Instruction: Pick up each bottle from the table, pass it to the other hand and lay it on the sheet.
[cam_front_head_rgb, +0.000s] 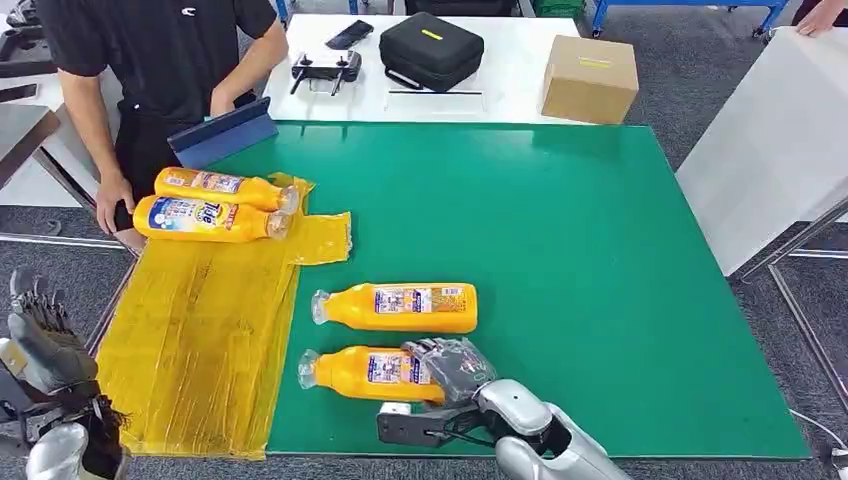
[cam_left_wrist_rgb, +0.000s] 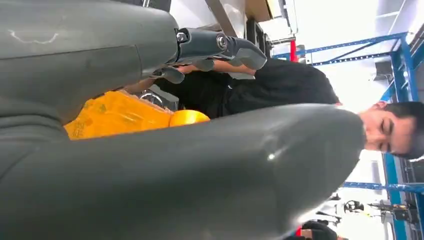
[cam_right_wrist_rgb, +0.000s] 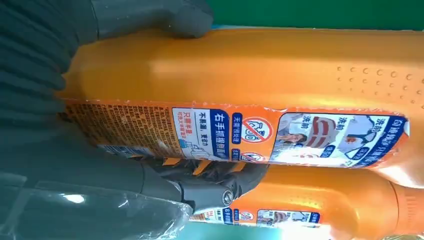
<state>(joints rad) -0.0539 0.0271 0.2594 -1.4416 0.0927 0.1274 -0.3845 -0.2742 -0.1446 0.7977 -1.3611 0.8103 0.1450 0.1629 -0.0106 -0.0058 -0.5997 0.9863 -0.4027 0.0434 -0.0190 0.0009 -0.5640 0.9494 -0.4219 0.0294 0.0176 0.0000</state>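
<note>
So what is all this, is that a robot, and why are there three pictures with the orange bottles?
Yes, it is a robot with two arms and hands. The big picture is what the robot sees from up on its body, looking down at a green table. The other two come from small cameras at its wrists, so they look sideways and very close.

Four orange bottles lie there. Two are on the yellow sheet, in front of a person in black who stands at the table. Two lie on the green. The robot's right hand is wrapped around the nearest bottle; the right wrist picture shows its fingers on it. The left hand waits beside the table, holding nothing.
</note>
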